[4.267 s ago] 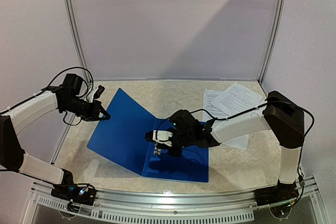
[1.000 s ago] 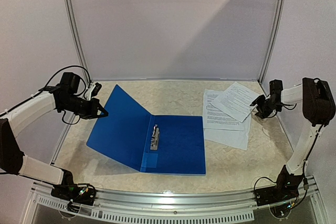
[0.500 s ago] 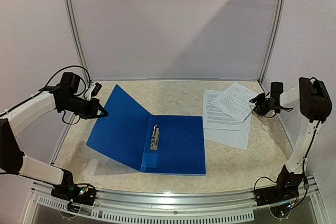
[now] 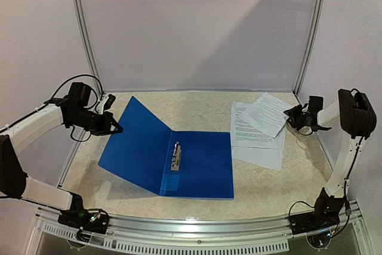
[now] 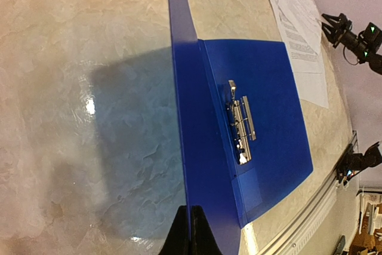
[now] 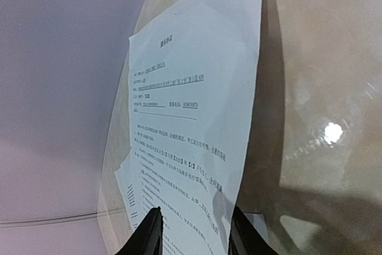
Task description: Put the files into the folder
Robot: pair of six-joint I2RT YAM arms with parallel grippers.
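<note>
open royal-blue folder (image 4: 197, 168), right half flat, left cover tilted up, edge pinched between left fingers (image 5: 201, 238), white printed files (image 4: 256, 134) loosely stacked, top sheet skewed, edge between spread right fingers (image 6: 149, 234)

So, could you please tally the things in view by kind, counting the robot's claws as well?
White printed paper sheets: 3 that I can tell apart in the overlapping pile
Royal-blue flat rectangular folder: 1, lying open
Black two-finger grippers: 2, the left claw and the right claw
Total: 6
</note>
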